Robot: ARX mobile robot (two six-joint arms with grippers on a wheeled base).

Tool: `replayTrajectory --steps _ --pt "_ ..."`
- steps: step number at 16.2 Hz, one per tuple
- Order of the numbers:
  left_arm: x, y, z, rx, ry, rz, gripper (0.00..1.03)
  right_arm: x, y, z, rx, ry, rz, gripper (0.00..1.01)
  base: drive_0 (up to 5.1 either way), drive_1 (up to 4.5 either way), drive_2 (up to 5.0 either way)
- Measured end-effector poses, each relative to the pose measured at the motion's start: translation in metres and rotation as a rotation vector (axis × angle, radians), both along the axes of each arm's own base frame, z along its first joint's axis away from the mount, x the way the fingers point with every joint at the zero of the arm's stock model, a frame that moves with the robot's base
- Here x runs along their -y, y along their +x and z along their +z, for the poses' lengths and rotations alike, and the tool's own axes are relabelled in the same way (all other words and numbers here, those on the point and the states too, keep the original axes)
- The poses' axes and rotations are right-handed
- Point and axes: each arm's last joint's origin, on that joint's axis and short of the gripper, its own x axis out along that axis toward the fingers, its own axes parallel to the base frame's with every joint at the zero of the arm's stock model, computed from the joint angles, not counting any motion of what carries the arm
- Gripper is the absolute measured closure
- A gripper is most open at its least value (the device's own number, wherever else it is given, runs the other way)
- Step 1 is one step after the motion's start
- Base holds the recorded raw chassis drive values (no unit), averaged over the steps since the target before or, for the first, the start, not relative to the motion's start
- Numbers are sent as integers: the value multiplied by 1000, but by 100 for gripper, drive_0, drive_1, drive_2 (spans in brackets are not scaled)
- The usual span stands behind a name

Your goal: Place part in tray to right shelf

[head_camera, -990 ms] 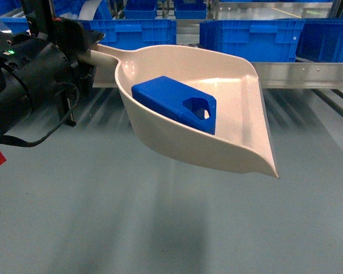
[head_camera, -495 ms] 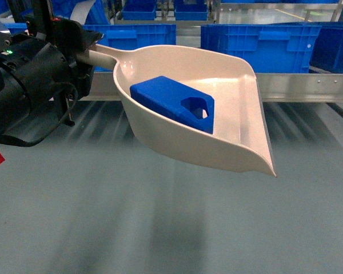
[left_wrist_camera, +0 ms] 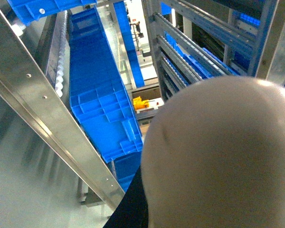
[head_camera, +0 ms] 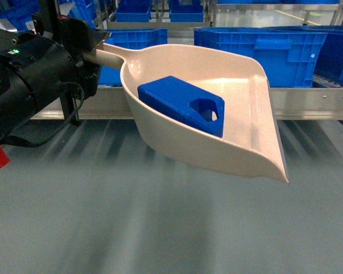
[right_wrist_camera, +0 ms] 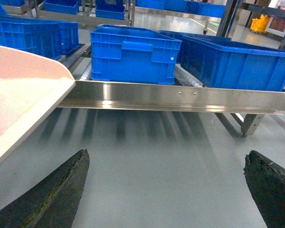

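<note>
Far left of the head view: left gripper (head_camera: 90, 54) clamped on the handle of the cream tray (head_camera: 248, 151), holding it raised above the grey floor (head_camera: 131, 228), lip pointing right. Inside the tray, toward its rear wall: bright-blue part (head_camera: 180, 104), lying flat and tilted, handle hole nearest the lip. Behind: right shelf (head_camera: 314, 103) with shiny steel front rail, blue crates (head_camera: 263, 48) lined along it. In the right wrist view: right gripper (right_wrist_camera: 166, 190) spread wide, dark fingers (right_wrist_camera: 61, 190) at either lower corner, holding nothing, tray edge at the left.
</note>
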Motion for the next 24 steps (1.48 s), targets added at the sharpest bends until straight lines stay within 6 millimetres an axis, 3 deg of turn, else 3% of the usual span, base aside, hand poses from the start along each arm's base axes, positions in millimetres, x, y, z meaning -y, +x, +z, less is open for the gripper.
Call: replayTrajectory --steps 17,24 --pt "-3 1 0 0 0 16 89 0 0 0 -2 -1 0 3 20 411 -371" --pt "-3 1 0 0 0 17 89 0 0 0 0 0 1 3 -1 22 -24"
